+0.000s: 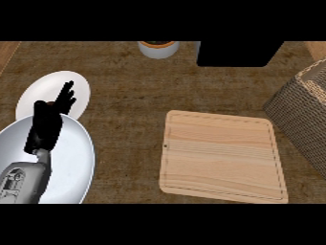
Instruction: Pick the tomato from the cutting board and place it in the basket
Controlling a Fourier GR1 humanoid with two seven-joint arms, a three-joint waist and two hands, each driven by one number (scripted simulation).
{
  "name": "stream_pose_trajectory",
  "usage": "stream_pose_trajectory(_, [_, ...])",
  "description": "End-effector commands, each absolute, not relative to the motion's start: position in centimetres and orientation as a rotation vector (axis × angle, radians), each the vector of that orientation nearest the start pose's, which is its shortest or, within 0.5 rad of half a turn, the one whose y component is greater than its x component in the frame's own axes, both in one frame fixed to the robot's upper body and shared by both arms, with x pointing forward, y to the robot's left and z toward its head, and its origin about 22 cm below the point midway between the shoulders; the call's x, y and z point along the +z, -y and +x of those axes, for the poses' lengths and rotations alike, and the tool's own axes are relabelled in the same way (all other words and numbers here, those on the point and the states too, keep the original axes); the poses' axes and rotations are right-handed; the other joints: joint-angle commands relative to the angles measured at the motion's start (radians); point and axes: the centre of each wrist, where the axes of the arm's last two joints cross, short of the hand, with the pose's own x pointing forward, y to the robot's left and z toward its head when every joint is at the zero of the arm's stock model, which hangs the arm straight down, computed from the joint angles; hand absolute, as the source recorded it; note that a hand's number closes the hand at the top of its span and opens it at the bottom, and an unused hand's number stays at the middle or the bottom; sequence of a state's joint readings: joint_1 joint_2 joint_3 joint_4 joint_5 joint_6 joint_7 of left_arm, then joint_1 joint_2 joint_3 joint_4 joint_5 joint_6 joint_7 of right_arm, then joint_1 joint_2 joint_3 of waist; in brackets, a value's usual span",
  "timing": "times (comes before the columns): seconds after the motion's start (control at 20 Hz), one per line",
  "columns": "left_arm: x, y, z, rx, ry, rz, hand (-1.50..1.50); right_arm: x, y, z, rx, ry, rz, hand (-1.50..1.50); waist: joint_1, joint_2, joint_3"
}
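The wooden cutting board (pixel 222 154) lies at the centre right of the counter, and its top is bare; no tomato shows anywhere in view. The woven basket (pixel 312 115) stands at the right edge, only its wall and rim visible. My left hand (pixel 52 115) rests at the left with fingers straight and pointing up, open and holding nothing, above two plates. My right hand is out of view.
A small white plate (pixel 77 83) and a larger grey plate (pixel 73 162) lie under my left forearm. A white cup with an orange rim (pixel 157 48) and a black box (pixel 236 53) stand at the back edge.
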State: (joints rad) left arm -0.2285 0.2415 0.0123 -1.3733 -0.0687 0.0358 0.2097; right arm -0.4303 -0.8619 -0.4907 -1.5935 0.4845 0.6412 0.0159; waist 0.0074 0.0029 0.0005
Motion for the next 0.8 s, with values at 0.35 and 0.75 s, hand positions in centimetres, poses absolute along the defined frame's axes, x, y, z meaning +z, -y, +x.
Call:
stream_pose_trajectory(0.35, [3.5,-26.2,31.9,-0.217,1.375,0.277,0.0,22.7,46.2,30.0,1.027,1.441,-1.007,1.5,0.0,0.002,0.0])
stream_pose_trajectory(0.75, [2.6,-28.2,30.0,-0.216,1.376,0.267,0.0,18.4,48.8,31.2,0.852,1.375,-0.77,-1.5,0.005,0.0,0.0])
